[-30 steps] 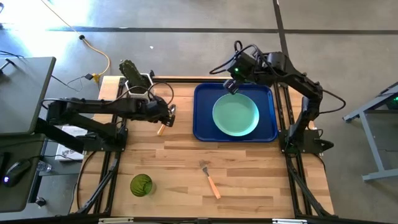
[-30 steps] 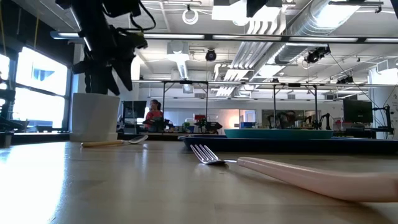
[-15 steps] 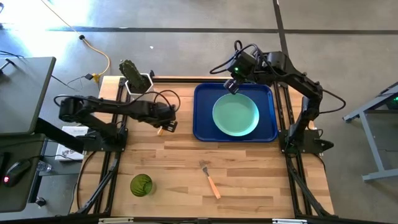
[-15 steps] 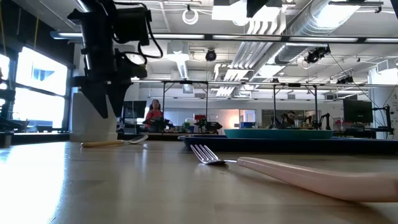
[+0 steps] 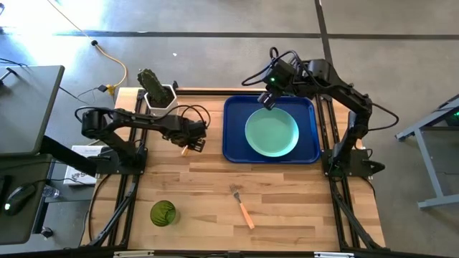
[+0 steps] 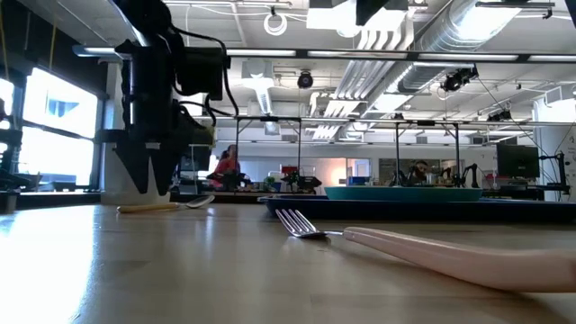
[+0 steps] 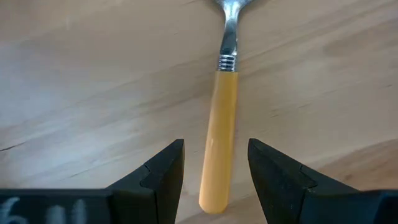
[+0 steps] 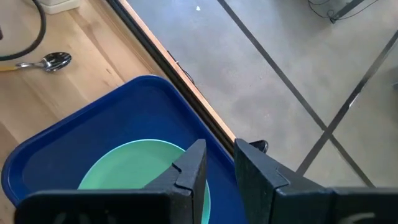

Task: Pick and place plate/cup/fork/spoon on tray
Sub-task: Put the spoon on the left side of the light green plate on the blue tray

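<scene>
The spoon (image 7: 225,99) lies flat on the wooden table, left of the tray, its orange handle toward the near edge. My left gripper (image 7: 214,155) points straight down, open, just above it, with one finger on each side of the handle's free end; neither touches. In the low view the left gripper (image 6: 155,184) hangs a little above the spoon (image 6: 166,206). The plate (image 5: 272,134) rests in the blue tray (image 5: 233,154). My right gripper (image 5: 269,100) hovers over the tray's far edge, narrowly open, with nothing between its fingers. The fork (image 5: 242,206) and the cup (image 5: 163,213) sit near the front.
A cactus in a white pot (image 5: 159,93) stands at the table's far left corner, just behind my left arm. Cables loop by the left wrist. Bare wood lies between the spoon, the fork and the cup.
My left gripper has come down toward the spoon and tipped until it points straight down, staying open. The spoon has not moved.
</scene>
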Robot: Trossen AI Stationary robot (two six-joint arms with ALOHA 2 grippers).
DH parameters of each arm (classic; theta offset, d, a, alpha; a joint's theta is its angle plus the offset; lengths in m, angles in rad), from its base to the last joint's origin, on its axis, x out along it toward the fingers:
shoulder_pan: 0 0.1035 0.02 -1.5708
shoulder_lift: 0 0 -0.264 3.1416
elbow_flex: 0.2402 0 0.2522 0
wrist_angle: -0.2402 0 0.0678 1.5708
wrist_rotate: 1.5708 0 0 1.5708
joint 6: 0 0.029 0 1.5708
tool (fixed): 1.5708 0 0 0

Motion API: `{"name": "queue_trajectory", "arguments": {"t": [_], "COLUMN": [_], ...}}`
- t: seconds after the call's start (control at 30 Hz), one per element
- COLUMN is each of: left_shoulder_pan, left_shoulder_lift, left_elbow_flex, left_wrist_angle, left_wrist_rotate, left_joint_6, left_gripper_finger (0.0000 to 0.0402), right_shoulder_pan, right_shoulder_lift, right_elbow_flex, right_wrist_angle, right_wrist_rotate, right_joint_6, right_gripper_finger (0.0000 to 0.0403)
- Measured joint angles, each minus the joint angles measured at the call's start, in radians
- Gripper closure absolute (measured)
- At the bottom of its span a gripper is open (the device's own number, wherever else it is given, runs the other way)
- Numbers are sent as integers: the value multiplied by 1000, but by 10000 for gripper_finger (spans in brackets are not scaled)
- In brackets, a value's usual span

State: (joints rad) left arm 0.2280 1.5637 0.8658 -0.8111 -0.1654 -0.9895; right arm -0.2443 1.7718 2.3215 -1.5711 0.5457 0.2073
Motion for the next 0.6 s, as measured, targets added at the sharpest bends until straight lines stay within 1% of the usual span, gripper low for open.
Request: {"name": "queue_trajectory", "arguments": {"t": [0.33,0.6], "left_shoulder_pan": [21,22], "left_shoulder_lift": [44,103], "left_elbow_flex": [0,3], "left_wrist_angle": [25,56], "left_wrist_rotate": [13,19], "left_joint_6": [35,52], "left_gripper_finger": [236,236], "right_shoulder_pan": [0,0], "right_shoulder_lift": [0,0], "right_elbow_flex": [0,0], "right_wrist_angle": [0,0], "right_wrist_rotate": [0,0], "right_joint_6": [-4,-6], "right_gripper_finger": [328,328]}}
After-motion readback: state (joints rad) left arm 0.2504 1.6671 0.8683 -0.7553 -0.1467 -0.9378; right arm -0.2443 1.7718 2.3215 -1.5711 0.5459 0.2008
